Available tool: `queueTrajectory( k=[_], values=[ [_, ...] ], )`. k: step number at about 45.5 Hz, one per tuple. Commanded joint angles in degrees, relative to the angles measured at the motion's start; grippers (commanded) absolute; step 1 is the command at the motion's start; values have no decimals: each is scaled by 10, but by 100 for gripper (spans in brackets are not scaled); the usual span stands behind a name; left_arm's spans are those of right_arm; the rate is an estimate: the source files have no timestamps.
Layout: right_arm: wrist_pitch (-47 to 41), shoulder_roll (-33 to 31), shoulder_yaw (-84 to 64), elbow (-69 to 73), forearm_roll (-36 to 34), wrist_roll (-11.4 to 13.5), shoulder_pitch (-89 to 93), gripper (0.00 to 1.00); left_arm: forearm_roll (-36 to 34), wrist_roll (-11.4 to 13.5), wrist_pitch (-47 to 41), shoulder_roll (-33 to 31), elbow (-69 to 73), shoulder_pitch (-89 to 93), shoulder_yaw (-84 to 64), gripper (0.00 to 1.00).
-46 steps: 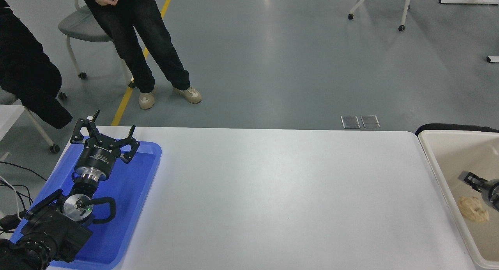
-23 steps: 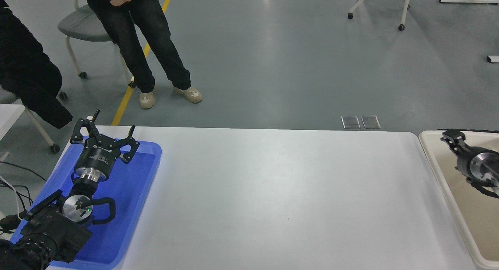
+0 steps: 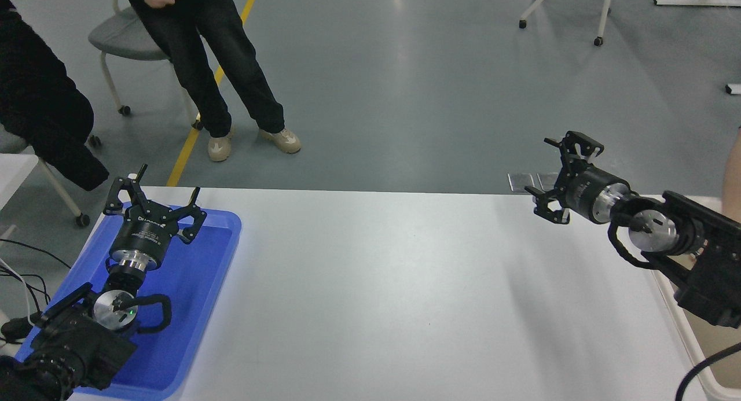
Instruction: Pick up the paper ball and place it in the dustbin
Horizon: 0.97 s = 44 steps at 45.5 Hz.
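The right gripper [image 3: 560,178] hung with its black fingers spread wide and nothing between them, raised above the far right part of the white table [image 3: 405,285] and pointing toward the far edge, its silver wrist collar and cabled black arm trailing back to the picture's right border. Beneath that arm, only a narrow strip of the beige dustbin [image 3: 697,349] showed at the table's right end, its rounded rim running down toward the lower right corner; the inside of the bin was mostly hidden by the arm, and the paper ball could not be seen anywhere in view. A pale, skin-toned sliver sat at the right border just above the bin, too little of it showing to say what it was. Across the table, the left gripper [image 3: 155,201] stood parked over a flat blue plastic tray [image 3: 191,308] at the near left corner, its fingers likewise splayed and holding nothing. White lettering ran across the gripper's black body, but it was too small and blurred to read; a green light glowed on the silver joint behind it. Beyond the table, a person in dark trousers and light shoes [image 3: 231,71] stood in front of a grey wheeled chair [image 3: 118,39] beside a yellow floor line [image 3: 191,140], with a dark garment [image 3: 40,117] hanging at the left edge.
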State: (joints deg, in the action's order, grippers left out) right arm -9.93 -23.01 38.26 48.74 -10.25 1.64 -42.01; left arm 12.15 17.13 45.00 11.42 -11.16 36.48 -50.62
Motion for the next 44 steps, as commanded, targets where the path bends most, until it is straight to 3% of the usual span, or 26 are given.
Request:
queueTrajectory(
  k=[1,20,44],
  values=[
    [-34,76,118,-27,-37,-2,55,100,0,0,0,0,0,0,0,100],
    [-214,92,137,-200,-37,-1,90,100,0,-1,0,-1,0,1,0,100],
    [-227,88,140,-233,-37,-1,99,100,0,-1,0,0,0,1,0,100]
  ],
)
